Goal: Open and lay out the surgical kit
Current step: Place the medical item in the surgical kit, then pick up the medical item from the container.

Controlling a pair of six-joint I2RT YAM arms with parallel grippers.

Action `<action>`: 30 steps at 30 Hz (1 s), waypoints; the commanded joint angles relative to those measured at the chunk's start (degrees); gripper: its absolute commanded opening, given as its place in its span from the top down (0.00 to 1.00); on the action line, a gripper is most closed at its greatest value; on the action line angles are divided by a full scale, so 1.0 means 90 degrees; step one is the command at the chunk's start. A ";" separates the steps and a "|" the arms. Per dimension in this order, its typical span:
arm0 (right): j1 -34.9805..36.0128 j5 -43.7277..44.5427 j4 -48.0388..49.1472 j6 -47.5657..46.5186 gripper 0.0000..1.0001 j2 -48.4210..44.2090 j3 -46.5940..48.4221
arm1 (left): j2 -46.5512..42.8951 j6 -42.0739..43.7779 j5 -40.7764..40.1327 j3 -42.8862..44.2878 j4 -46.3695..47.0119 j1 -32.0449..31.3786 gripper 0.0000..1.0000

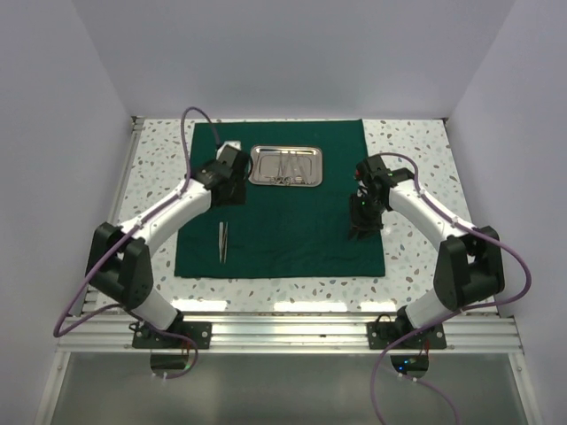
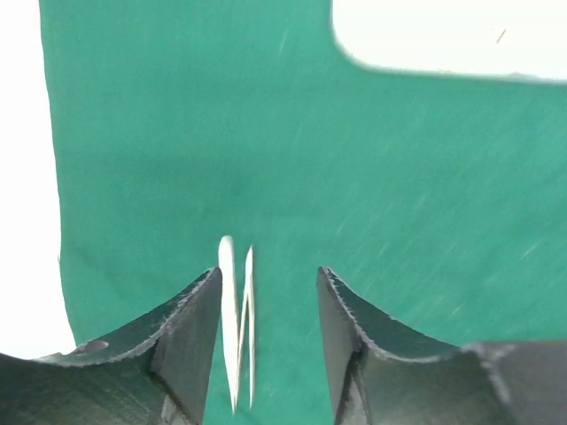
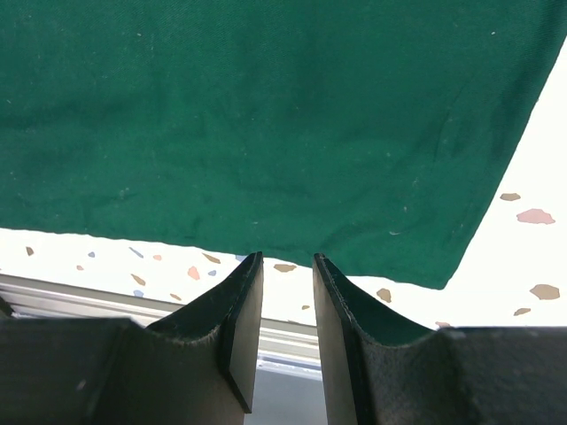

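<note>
The dark green cloth [image 1: 283,221] lies spread flat on the table. The steel tray [image 1: 285,166] sits on its far middle part with slim silver instruments [image 1: 288,165] inside. Two pairs of tweezers [image 1: 222,241] lie on the cloth at the near left. My left gripper [image 1: 232,191] hangs over the cloth just left of the tray, open and empty. In the left wrist view the tweezers [image 2: 237,328] lie on the cloth [image 2: 354,177] between the spread fingers [image 2: 199,319], close to the left one. My right gripper [image 1: 361,227] is over the cloth's right part, open with a narrow gap [image 3: 288,256], holding nothing.
The speckled table [image 1: 416,168] surrounds the cloth. An aluminium rail [image 1: 292,328] runs along the near edge, also seen in the right wrist view [image 3: 97,297]. White walls close in the back and sides. An overexposed white patch [image 2: 443,35] fills the left wrist view's upper right.
</note>
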 commanded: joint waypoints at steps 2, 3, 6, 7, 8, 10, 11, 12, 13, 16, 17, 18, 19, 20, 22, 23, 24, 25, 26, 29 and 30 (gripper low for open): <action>0.0002 0.0122 -0.0062 -0.0096 0.67 -0.0171 0.0043 | 0.1238 0.0835 -0.0292 0.1745 0.0055 0.0082 0.51; 0.0002 0.0141 -0.0072 -0.0096 0.67 -0.0171 0.0062 | 0.1511 0.0914 -0.0272 0.2077 0.0045 0.0101 0.53; 0.0012 0.0268 -0.0169 -0.0095 0.67 -0.0152 0.0169 | 0.2575 0.1197 -0.0184 0.3278 0.0054 0.0209 0.55; 0.0012 0.0297 -0.0199 -0.0096 0.67 -0.0171 0.0199 | 0.3071 0.1265 -0.0155 0.3794 0.0054 0.0286 0.55; 0.0002 0.0336 -0.0267 -0.0115 0.67 -0.0190 0.0247 | 0.3318 0.1372 -0.0087 0.4060 0.0054 0.0326 0.56; 0.0012 0.0405 -0.0345 -0.0125 0.67 -0.0249 0.0277 | 0.3961 0.1461 0.0050 0.4771 0.0035 0.0472 0.57; 0.0022 0.0434 -0.0394 -0.0135 0.67 -0.0278 0.0296 | 0.4168 0.1577 0.0128 0.5007 0.0044 0.0511 0.58; 0.0012 0.0473 -0.0423 -0.0135 0.67 -0.0308 0.0306 | 0.4354 0.1627 0.0138 0.5242 0.0025 0.0531 0.58; 0.0012 0.0522 -0.0453 -0.0154 0.67 -0.0308 0.0306 | 0.4684 0.1685 0.0148 0.5670 0.0025 0.0570 0.58; 0.0012 0.0707 -0.0579 -0.0193 0.67 -0.0298 0.0365 | 0.5261 0.1852 0.0206 0.6422 -0.0014 0.0600 0.57; 0.0012 0.0727 -0.0638 -0.0193 0.67 -0.0250 0.0433 | 0.5360 0.1891 0.0294 0.6561 0.0005 0.0619 0.57; 0.0002 0.0737 -0.0658 -0.0203 0.67 -0.0220 0.0462 | 0.5439 0.1891 0.0352 0.6650 0.0015 0.0639 0.57; 0.0012 0.0737 -0.0677 -0.0193 0.67 -0.0191 0.0540 | 0.5546 0.1862 0.0411 0.6737 0.0054 0.0687 0.57; 0.0002 0.0737 -0.0707 -0.0184 0.67 -0.0152 0.0589 | 0.5576 0.1852 0.0557 0.6748 0.0103 0.0707 0.57; 0.0012 0.0737 -0.0746 -0.0135 0.67 -0.0015 0.0667 | 0.5625 0.1852 0.0665 0.6709 0.0239 0.0756 0.57; 0.0012 0.0737 -0.0756 -0.0106 0.67 0.0033 0.0745 | 0.5625 0.1842 0.0762 0.6680 0.0327 0.0756 0.57; 0.0012 0.0737 -0.0756 -0.0086 0.67 0.0102 0.0785 | 0.5606 0.1862 0.0821 0.6631 0.0386 0.0756 0.57; 0.0002 0.0737 -0.0756 -0.0037 0.67 0.0151 0.0824 | 0.5586 0.1862 0.0860 0.6525 0.0454 0.0756 0.57; 0.0012 0.0737 -0.0765 -0.0018 0.67 0.0180 0.0892 | 0.5586 0.1852 0.0929 0.6485 0.0493 0.0756 0.57; 0.0012 0.0737 -0.0765 0.0060 0.67 0.0307 0.0990 | 0.5644 0.1862 0.0988 0.6387 0.0620 0.0756 0.57; 0.0012 0.0737 -0.0775 0.0080 0.67 0.0346 0.1019 | 0.5683 0.1871 0.1007 0.6396 0.0621 0.0756 0.57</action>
